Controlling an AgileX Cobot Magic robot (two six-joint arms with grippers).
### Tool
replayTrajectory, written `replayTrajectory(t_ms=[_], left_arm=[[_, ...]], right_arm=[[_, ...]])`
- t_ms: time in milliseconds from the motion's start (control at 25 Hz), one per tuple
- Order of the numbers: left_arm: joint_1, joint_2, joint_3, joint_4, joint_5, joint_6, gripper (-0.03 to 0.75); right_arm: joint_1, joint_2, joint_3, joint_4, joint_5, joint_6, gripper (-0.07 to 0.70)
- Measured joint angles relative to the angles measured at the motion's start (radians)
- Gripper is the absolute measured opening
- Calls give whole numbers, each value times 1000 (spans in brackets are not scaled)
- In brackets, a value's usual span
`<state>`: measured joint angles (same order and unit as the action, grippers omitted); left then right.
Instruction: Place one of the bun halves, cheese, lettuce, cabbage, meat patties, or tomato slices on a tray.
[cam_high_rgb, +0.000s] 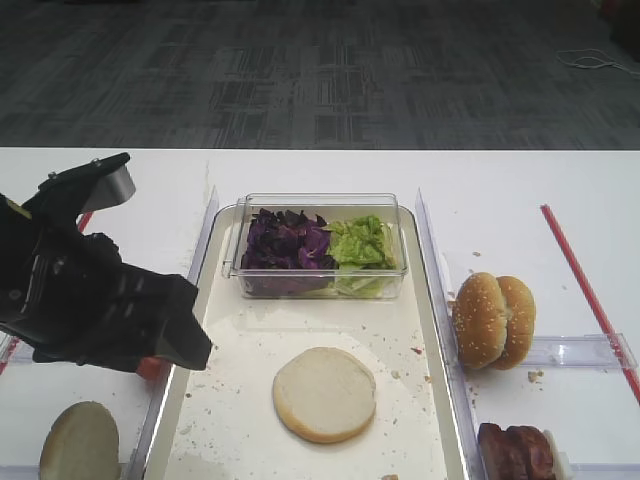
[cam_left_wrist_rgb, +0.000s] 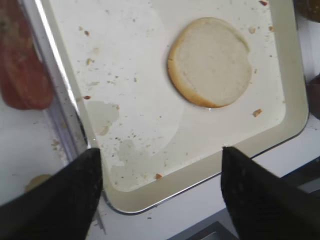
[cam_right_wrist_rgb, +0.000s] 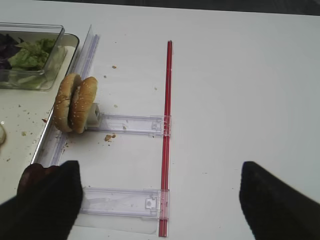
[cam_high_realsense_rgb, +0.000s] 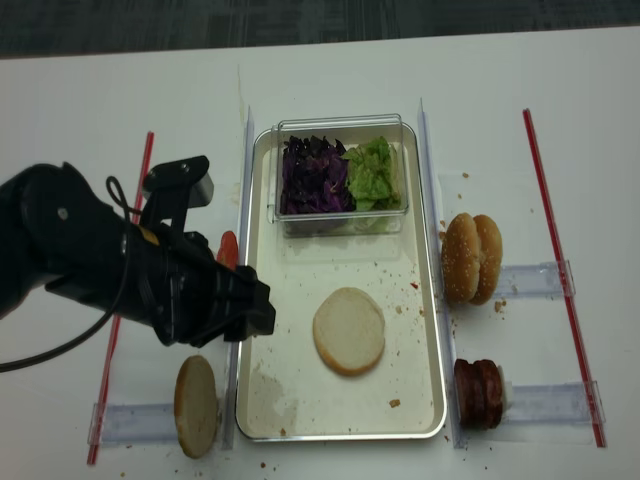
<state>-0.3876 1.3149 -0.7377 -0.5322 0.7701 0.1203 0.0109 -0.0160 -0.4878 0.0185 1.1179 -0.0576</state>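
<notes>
A pale bun half (cam_high_rgb: 324, 393) (cam_left_wrist_rgb: 210, 62) lies cut face up on the metal tray (cam_high_rgb: 235, 400) (cam_high_realsense_rgb: 300, 400). My left gripper (cam_left_wrist_rgb: 160, 150) hovers open over the tray's near corner, nothing between its fingers (cam_left_wrist_rgb: 55, 200). A second bun half (cam_high_realsense_rgb: 196, 405) stands left of the tray. Tomato slices (cam_left_wrist_rgb: 20, 75) (cam_high_realsense_rgb: 228, 248) sit by the tray's left rim. Purple cabbage (cam_high_rgb: 285, 243) and green lettuce (cam_high_rgb: 360, 243) fill a clear tub. Meat patties (cam_high_realsense_rgb: 480, 393) (cam_right_wrist_rgb: 35, 177) stand right of the tray. My right gripper (cam_right_wrist_rgb: 160, 165) is open above bare table. No cheese is in view.
Sesame buns (cam_high_rgb: 493, 320) (cam_right_wrist_rgb: 76, 102) stand on edge in a clear holder right of the tray. Red strips (cam_right_wrist_rgb: 166, 135) (cam_high_realsense_rgb: 125, 290) run along both sides of the table. The clear tub (cam_high_realsense_rgb: 340, 125) takes up the tray's far end. Crumbs dot the tray floor.
</notes>
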Motion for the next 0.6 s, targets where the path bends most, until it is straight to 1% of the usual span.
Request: replayTrajectory(t_ms=[200, 280, 400, 520, 600], left_arm=[[2, 0, 0, 135, 8, -90, 497], [2, 0, 0, 211, 20, -130, 497], [2, 0, -4, 335, 53, -201, 497], [2, 0, -23, 456, 100, -259, 497], [2, 0, -37, 515, 124, -289, 497]], right_arm=[[0, 0, 0, 0, 0, -2, 664], [0, 0, 0, 0, 0, -2, 664], [0, 0, 0, 0, 2, -2, 664], [0, 0, 0, 0, 2, -2, 664], [0, 0, 0, 0, 2, -2, 664]])
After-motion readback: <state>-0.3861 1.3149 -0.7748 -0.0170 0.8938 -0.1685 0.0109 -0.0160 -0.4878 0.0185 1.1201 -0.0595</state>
